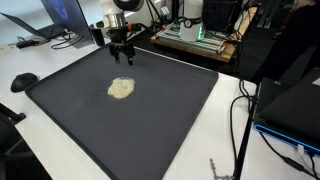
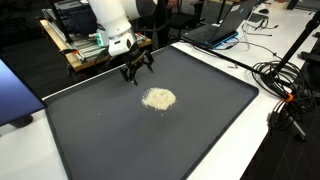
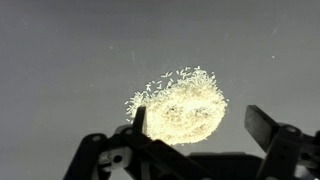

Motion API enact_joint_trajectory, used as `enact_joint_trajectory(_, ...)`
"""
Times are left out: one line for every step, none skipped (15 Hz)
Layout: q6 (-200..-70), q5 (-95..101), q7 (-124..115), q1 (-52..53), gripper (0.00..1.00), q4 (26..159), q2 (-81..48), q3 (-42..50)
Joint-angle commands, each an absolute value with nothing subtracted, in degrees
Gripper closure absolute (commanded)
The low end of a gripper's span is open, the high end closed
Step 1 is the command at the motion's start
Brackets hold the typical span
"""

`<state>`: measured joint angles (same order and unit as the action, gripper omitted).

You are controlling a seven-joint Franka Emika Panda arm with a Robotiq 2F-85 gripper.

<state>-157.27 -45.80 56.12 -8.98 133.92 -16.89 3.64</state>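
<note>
Rice (image 1: 121, 89), pale cream and ragged at the edges, lies flat in a small heap near the middle of a dark mat (image 1: 165, 125) that covers most of a white table (image 1: 48, 130). The gripper (image 1: 122, 58) hangs above the mat on the side of the rice toward the robot's base, close to the mat's edge there. Both exterior views show it clear of the rice (image 2: 158, 98), and its jaws are spread wide with nothing between them. In the wrist view the rice (image 3: 180, 105) lies ahead of the gripper (image 3: 195, 115) and within the span of its two dark fingers (image 3: 265, 128) (the loose grains stand out brightly against the grey surface), nearer to the finger on the left of that picture. Beyond the mat, a wooden rack of electronics (image 2: 95, 50) stands beside the arm, an open laptop (image 2: 225, 25) rests on the table, and black cables (image 2: 275, 75) lie tangled near the mat's corner.
</note>
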Motion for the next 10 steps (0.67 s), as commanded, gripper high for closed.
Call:
enact_joint_trajectory(-159.0, -39.3, 50.6, -5.8, 0.0, 134.8, -15.9, 5.6)
enact_joint_trajectory(-159.2, -37.5, 49.2, -5.1, 0.0, 134.7, -16.0, 6.1)
enact_joint_trajectory(-159.1, -35.6, 47.8, -4.3, 0.0, 134.6, -16.1, 6.6)
enact_joint_trajectory(-158.9, -33.0, 45.9, -3.2, 0.0, 134.5, -16.2, 7.4)
enact_joint_trajectory(-158.7, -30.4, 43.9, -2.1, 0.0, 134.4, -16.3, 8.3)
enact_joint_trajectory(-158.8, -28.1, 42.1, -1.1, 0.0, 134.4, -16.3, 9.1)
enact_joint_trajectory(-158.9, -25.5, 40.0, 0.2, 0.0, 134.3, -16.3, 10.1)
enact_joint_trajectory(-159.0, -20.4, 36.3, -3.5, 0.0, 134.4, -16.0, 6.4)
enact_joint_trajectory(-158.7, -16.8, 33.5, -3.0, 0.0, 134.2, -16.1, 6.9)
enact_joint_trajectory(-158.1, -13.3, 30.6, -3.0, 0.0, 133.9, -16.1, 6.8)
